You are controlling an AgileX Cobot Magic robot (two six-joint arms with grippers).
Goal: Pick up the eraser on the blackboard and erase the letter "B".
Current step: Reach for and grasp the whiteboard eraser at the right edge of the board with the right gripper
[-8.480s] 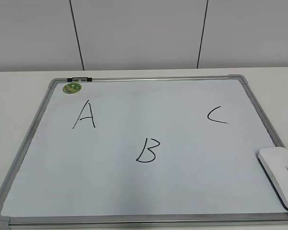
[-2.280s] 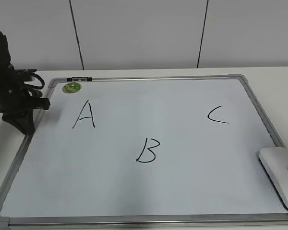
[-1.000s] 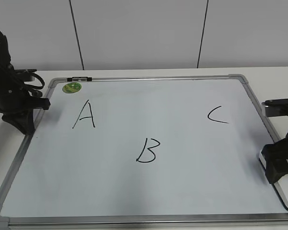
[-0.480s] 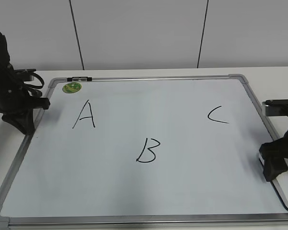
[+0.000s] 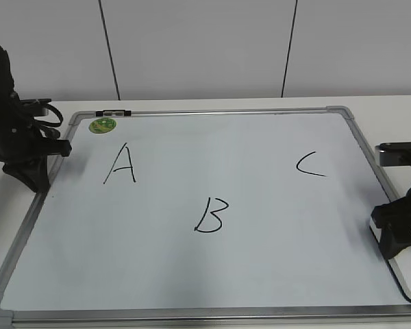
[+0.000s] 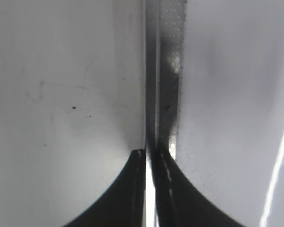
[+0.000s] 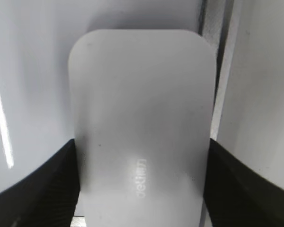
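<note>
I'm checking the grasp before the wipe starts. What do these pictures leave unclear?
- Exterior view: most of the eraser is covered by the right gripper and cut by the frame edge.
- Right wrist view: the fingers flank the eraser; whether they press it cannot be told.
- Right wrist view: its grey lettering is too blurred to read.
- Left wrist view: the left gripper fingertips meet at the blackboard frame; what is beneath is hidden.

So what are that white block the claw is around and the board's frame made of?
The eraser looks like smooth, slightly glossy white plastic: rounded corners, a soft highlight, faint pressed lettering. The blackboard has a glossy white surface that reflects streaks of light; its frame looks like brushed silver-grey metal, probably aluminium, with duller grey corner pieces that seem plastic. The right gripper straddles the eraser.
</note>
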